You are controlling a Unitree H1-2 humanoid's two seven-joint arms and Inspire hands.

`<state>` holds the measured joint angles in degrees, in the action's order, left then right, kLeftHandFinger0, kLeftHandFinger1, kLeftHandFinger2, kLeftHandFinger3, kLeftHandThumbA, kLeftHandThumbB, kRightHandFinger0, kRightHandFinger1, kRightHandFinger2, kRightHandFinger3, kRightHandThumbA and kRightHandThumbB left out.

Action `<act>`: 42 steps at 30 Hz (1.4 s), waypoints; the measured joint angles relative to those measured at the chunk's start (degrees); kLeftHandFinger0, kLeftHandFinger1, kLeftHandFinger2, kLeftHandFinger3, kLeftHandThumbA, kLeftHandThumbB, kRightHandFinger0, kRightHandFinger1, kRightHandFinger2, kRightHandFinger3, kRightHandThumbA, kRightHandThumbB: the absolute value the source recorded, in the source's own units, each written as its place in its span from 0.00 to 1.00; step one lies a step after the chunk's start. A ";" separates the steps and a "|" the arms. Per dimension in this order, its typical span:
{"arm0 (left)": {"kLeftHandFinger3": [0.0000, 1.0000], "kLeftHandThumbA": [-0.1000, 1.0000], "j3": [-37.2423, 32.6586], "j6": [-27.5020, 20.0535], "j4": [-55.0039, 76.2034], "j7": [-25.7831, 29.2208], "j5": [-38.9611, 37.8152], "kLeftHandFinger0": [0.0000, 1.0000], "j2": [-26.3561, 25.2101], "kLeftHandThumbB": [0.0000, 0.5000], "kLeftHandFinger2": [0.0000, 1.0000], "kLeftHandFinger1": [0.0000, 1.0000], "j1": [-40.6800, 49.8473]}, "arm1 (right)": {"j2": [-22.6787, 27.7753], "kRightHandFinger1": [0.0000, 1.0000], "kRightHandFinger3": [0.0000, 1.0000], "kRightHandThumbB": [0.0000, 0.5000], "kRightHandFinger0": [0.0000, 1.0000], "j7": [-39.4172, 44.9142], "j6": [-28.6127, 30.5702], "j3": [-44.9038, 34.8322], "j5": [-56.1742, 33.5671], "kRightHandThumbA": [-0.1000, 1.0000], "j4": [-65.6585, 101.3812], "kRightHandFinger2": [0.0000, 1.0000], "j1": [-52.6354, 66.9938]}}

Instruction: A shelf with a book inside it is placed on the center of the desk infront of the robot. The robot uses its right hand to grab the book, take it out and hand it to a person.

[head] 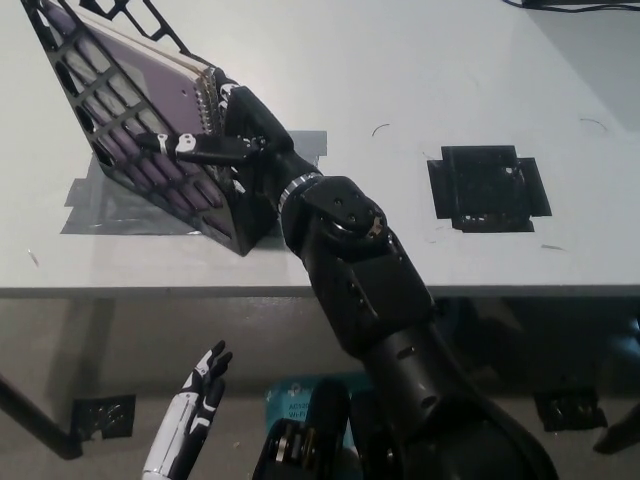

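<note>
Nearest, the white left hand rests low beside the tabletop's front edge, fingers loosely spread and empty. Farther in, the black right hand reaches to the tilted black shelf, its fingers laid across the lattice side while the rest press at the spiral edge of the book, which sits inside the shelf. A firm pinch isn't confirmed. The grip should probably close on the spine, then slide the book out along the shelf's slant.
</note>
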<state>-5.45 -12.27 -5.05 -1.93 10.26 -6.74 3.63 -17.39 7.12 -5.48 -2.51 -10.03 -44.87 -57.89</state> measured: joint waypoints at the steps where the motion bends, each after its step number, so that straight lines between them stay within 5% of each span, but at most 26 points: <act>1: 1.00 1.00 -0.03 0.00 0.01 0.00 -0.02 1.00 -0.10 0.50 1.00 1.00 0.00 | -0.02 1.00 1.00 0.60 1.00 0.01 0.11 -0.07 -0.05 1.00 -0.25 1.00 0.00; 5: 1.00 1.00 -0.04 -0.01 0.01 0.00 -0.01 1.00 -0.29 0.52 1.00 1.00 -0.03 | -0.03 1.00 1.00 0.63 1.00 0.02 0.86 -0.32 -0.34 1.00 -1.39 1.00 -0.23; 8: 1.00 1.00 -0.05 -0.01 0.01 0.00 0.00 1.00 -0.29 0.50 1.00 1.00 -0.14 | -0.04 1.00 1.00 0.47 1.00 -0.46 0.93 -0.48 -0.40 0.89 -2.03 1.00 -0.63; 9: 1.00 1.00 -0.06 -0.01 0.01 0.01 0.01 1.00 -0.29 0.50 1.00 1.00 -0.20 | -0.04 0.89 1.00 0.39 0.89 -0.96 0.84 -0.44 -0.27 0.81 -2.26 0.91 -0.83; 10: 1.00 1.00 -0.06 -0.01 0.01 0.01 0.02 1.00 -0.29 0.52 1.00 1.00 -0.23 | -0.04 0.68 0.84 0.32 0.65 -1.25 0.78 -0.39 -0.18 0.61 -2.39 0.74 -0.97; 11: 1.00 1.00 -0.08 -0.01 0.01 0.01 0.05 1.00 -0.30 0.56 1.00 1.00 -0.28 | -0.04 0.21 0.46 0.35 0.05 -2.27 0.45 -0.16 0.34 0.04 -2.79 0.43 -1.44; 13: 1.00 1.00 -0.14 0.00 0.01 0.01 0.10 1.00 -0.31 0.56 1.00 1.00 -0.36 | 0.24 0.15 0.42 0.35 0.01 -4.34 -0.83 1.57 2.17 0.01 -3.60 0.48 -2.33; 14: 1.00 1.00 -0.15 0.00 0.01 0.01 0.10 1.00 -0.30 0.58 1.00 1.00 -0.39 | 0.35 0.28 0.54 0.35 0.00 -4.81 -1.18 2.25 2.80 0.00 -3.80 0.71 -2.47; 15: 1.00 1.00 -0.15 0.02 0.01 0.01 0.10 1.00 -0.29 0.61 1.00 1.00 -0.43 | 0.63 0.38 0.70 0.31 0.00 -5.61 -1.83 3.67 3.96 0.00 -4.07 0.76 -2.73; 16: 1.00 1.00 -0.16 0.03 0.01 0.00 0.09 1.00 -0.30 0.61 1.00 1.00 -0.46 | 0.85 0.40 0.74 0.31 0.00 -6.40 -2.37 4.90 4.98 0.00 -4.36 0.76 -2.94; 23: 1.00 1.00 -0.16 0.87 0.61 -0.01 0.06 1.00 -0.30 0.61 1.00 1.00 -0.64 | 1.83 0.50 0.86 0.27 0.04 -11.90 -4.63 7.44 9.58 0.00 -4.58 0.85 -3.82; 30: 1.00 1.00 -0.25 1.36 0.66 -0.01 0.14 1.00 -0.32 0.60 1.00 1.00 -0.73 | 1.38 0.54 0.92 0.33 0.11 -13.01 -3.52 5.53 9.78 0.04 -4.45 0.88 -3.66; 35: 1.00 1.00 -0.37 1.37 0.65 -0.03 0.12 1.00 -0.40 0.56 1.00 1.00 -0.89 | 0.73 0.48 0.75 0.51 0.15 -12.66 -1.97 3.15 8.55 0.27 -4.27 0.73 -2.96; 37: 1.00 1.00 -0.39 1.37 0.65 -0.04 0.11 1.00 -0.43 0.53 1.00 1.00 -0.91 | 0.51 0.48 0.70 0.83 0.13 -12.46 -1.90 2.60 8.19 0.56 -3.95 0.71 -2.69; 39: 1.00 1.00 -0.45 1.35 0.65 -0.04 0.12 1.00 -0.52 0.52 1.00 1.00 -1.01 | 0.41 0.56 0.60 0.94 0.17 -11.91 -1.88 2.35 7.92 0.66 -3.17 0.79 -2.09; 42: 1.00 1.00 -0.62 1.31 0.64 -0.04 0.19 1.00 -0.83 0.54 1.00 1.00 -1.33 | 0.49 0.57 0.49 1.00 0.19 -10.67 -1.56 2.41 7.83 0.76 -2.44 0.76 -1.41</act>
<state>-6.07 -10.96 -4.42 -1.97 10.44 -7.57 2.29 -16.91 -3.55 -7.04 -0.10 -2.20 -47.31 -59.30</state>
